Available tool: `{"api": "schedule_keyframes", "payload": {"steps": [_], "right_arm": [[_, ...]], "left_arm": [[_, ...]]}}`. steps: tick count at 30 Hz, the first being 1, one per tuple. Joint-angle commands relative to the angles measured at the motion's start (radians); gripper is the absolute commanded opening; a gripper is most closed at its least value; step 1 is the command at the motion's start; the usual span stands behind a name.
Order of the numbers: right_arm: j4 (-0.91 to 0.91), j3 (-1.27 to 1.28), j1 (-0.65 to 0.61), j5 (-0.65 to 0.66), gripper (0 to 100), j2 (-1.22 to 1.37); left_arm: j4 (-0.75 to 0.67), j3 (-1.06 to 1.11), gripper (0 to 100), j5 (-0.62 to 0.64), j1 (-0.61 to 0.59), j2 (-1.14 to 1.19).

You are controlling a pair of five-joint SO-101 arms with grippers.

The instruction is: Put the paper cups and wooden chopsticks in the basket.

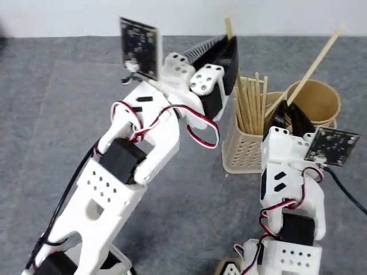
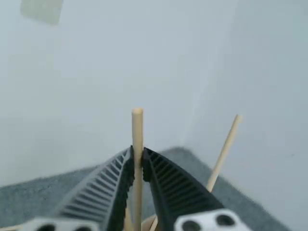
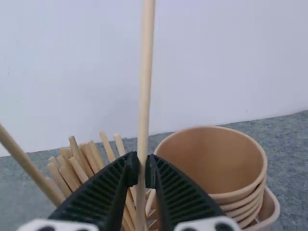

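The left gripper (image 2: 137,153) is almost closed. It is pinching one upright chopstick (image 2: 137,127) between its two black fingers (image 2: 166,185), and the tip sticks up past them. In the high view the left gripper (image 1: 231,41) hangs over the far side of the basket (image 1: 243,154).

The right gripper (image 3: 139,163) is almost closed too. It is pinching one leaning chopstick (image 3: 146,72). In the high view the right gripper (image 1: 287,109) is over the near side of the basket, and the leaning chopstick (image 1: 318,57) tips up and away over the paper cups (image 1: 321,103). The low ends of both held sticks are hidden.

There are two grippers, two held chopsticks and one basket. There is one stack of paper cups (image 3: 211,159) with about five rims showing. It sits in the basket, just beside the bunch of chopsticks (image 3: 86,163). The bunch of chopsticks (image 1: 251,103) stands in the basket too, packed too tight to count for sure, maybe ten.

The bunch is just left of the right gripper and beside the left one. The basket stands on the grey worktop (image 1: 57,103).
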Motion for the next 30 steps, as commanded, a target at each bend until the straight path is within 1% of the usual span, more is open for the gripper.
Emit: {"api": "schedule_keyframes", "payload": {"steps": [1, 4, 6, 7, 9, 11, 13, 16, 21, 24, 27, 28, 30], "right_arm": [[-0.012, -0.008, 0.004, 0.011, 0.8, -0.018], [-0.012, -0.009, 0.002, 0.014, 0.9, -0.018], [-0.010, -0.009, 0.002, 0.014, 4.3, -0.018], [-0.008, -0.009, 0.002, 0.014, 8.4, -0.018], [0.027, -0.015, -0.016, 0.014, 19.5, -0.018], [0.082, -0.040, -0.038, 0.014, 29.9, -0.019], [0.134, -0.078, -0.061, 0.034, 34.9, -0.019], [0.189, -0.130, -0.104, 0.081, 35.0, -0.019], [0.245, -0.233, -0.134, 0.092, 35.0, -0.019], [0.306, -0.333, -0.159, 0.092, 34.9, -0.019], [0.400, -0.439, -0.191, 0.107, 34.8, -0.019], [0.440, -0.465, -0.211, 0.127, 33.6, -0.019], [0.512, -0.500, -0.278, 0.169, 27.7, -0.019]], "left_arm": [[-0.043, 0.064, 1, -0.034, 0.008, -0.018], [-0.074, 0.148, 1, -0.054, 0.040, -0.017], [-0.086, 0.200, 2, -0.100, 0.075, -0.017], [-0.081, 0.219, 3, -0.127, 0.094, -0.020], [-0.066, 0.237, 10, -0.158, 0.110, -0.026], [-0.041, 0.226, 18, -0.141, 0.097, -0.028], [0.012, 0.189, 20, -0.133, 0.077, -0.028], [0.129, 0.097, 20, -0.138, 0.072, -0.028], [0.330, -0.088, 20, -0.141, 0.064, -0.029], [0.436, -0.200, 20, -0.141, 0.015, -0.052], [0.480, -0.252, 20, -0.141, -0.069, -0.118], [0.488, -0.255, 20, -0.141, -0.103, -0.149], [0.519, -0.254, 17, -0.141, -0.163, -0.210]]}}
